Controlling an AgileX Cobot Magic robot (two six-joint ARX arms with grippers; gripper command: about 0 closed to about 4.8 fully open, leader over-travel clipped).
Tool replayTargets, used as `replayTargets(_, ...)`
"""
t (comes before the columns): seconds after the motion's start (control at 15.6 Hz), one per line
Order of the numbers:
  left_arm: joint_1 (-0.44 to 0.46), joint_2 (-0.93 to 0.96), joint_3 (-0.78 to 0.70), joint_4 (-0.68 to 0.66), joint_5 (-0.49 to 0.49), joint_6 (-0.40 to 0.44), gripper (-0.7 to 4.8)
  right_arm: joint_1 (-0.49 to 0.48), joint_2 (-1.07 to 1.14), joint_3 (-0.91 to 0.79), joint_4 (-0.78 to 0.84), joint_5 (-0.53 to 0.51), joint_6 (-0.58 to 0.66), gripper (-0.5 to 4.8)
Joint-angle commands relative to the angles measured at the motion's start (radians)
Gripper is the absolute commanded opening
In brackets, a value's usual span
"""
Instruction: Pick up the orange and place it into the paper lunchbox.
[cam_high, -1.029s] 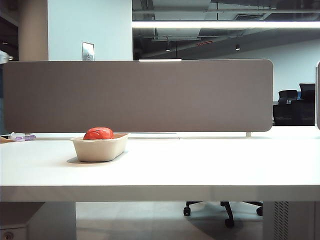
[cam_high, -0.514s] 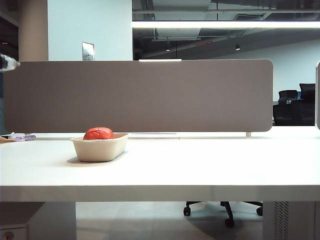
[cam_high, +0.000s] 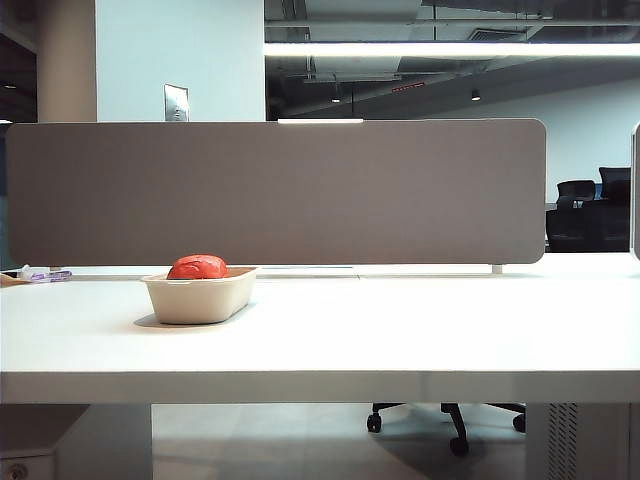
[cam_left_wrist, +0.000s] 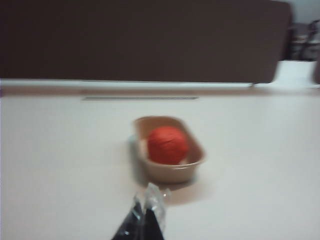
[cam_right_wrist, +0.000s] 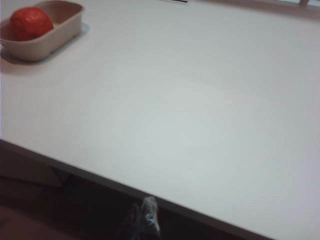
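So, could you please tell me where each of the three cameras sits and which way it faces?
Exterior view: low at the table's front edge, facing the grey divider; no robot part shows.
Left wrist view: above the table, looking down past the shut left hand at the paper lunchbox.
Right wrist view: off the table edge, looking across it; shut right hand shows.
All three share the orange sitting in the lunchbox.

Exterior view sharp for me; ceiling strip light (cam_high: 450, 48) at 12 o'clock glares, worktop (cam_high: 400, 330) bright, soft shadow under the paper lunchbox (cam_high: 200, 298) toward 8 o'clock. Both wrist views soft, pinkish; left pincer (cam_left_wrist: 145, 212) blurred, right pincer (cam_right_wrist: 145, 220) dim, out of focus.
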Motion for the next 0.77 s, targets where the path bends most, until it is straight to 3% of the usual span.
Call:
replayTargets(0.06,0.066,-0.004,-0.016,0.013,0.013,0.001,-0.05,0.0,-0.003,0.004,0.013,0.002,0.004,-0.05)
replayTargets(0.45,0.189,-0.004,-0.042,-0.024,-0.018,0.009,-0.05,0.0,-0.002,0.004,0.013,0.002,0.004,-0.05)
replayTargets(0.77,0.166,-0.004,-0.042,-0.032,-0.06,0.008,-0.05,0.0,-0.002,0.004,0.013,0.002,0.004,-0.05)
